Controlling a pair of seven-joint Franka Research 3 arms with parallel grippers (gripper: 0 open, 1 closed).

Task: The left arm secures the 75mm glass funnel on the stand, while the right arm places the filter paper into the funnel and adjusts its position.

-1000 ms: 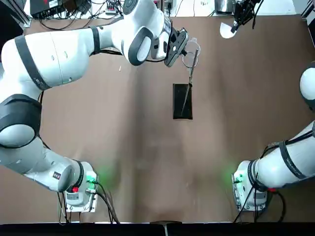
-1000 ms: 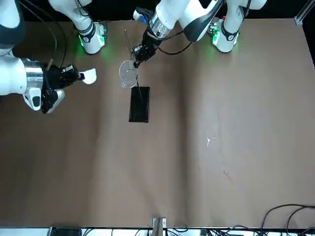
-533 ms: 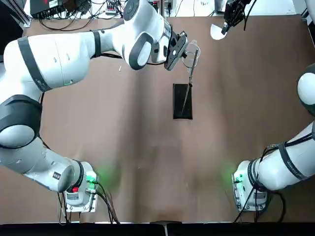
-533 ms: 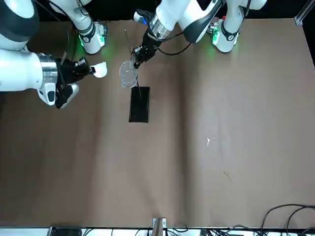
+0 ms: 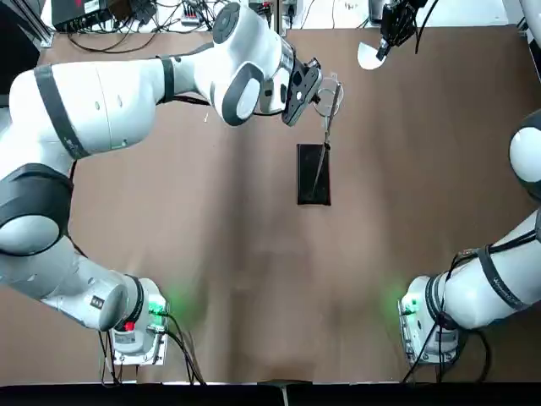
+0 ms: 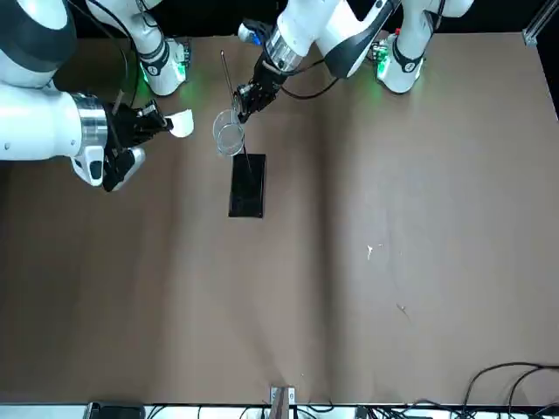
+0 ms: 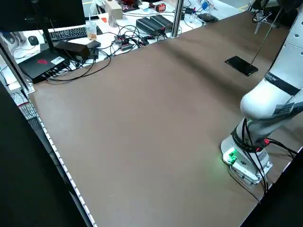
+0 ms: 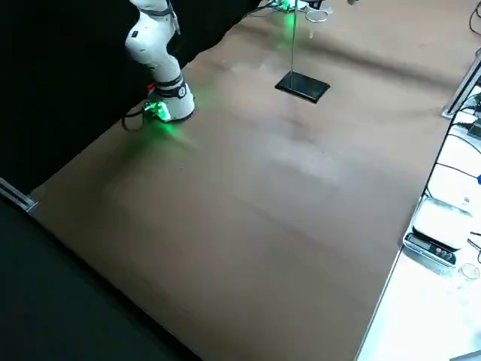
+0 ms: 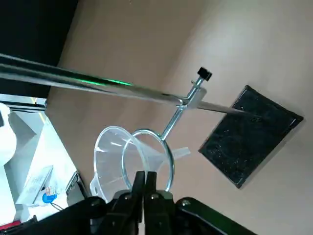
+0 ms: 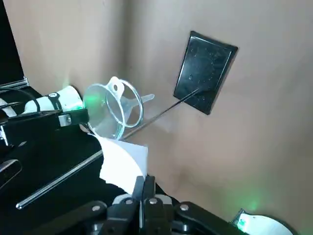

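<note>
No brand can be read. On the desk, a black box [image 7: 41, 64] carries a red mark and a pale label, its print too small to make out. The left arm [image 5: 101, 106] has a small label near its base, likewise illegible.

Around that box lie tangled black cables [image 7: 125, 40], with a monitor [image 7: 52, 16] and keyboard [image 7: 73, 33] close by. In the right side view, a balance-like device [image 8: 440, 229] sits beyond the table edge. The stand's black base [image 5: 314, 182] lies flat on the table [image 5: 254, 279]; its slanting rod [image 9: 137, 92] rises past the ring [image 9: 170, 159] and is an obstacle beside it. The glass funnel [image 9: 110, 161] sits tilted in that ring in the left wrist view, its stem through it.

The left gripper [image 9: 145, 178] is at the funnel's rim, its fingers drawn nearly together — clenched on the edge of the glass. The right gripper [image 10: 144, 183] grasps the white filter paper [image 10: 120, 164] between closed fingertips — the paper is out in the air to the funnel's side, outside the cone.
</note>
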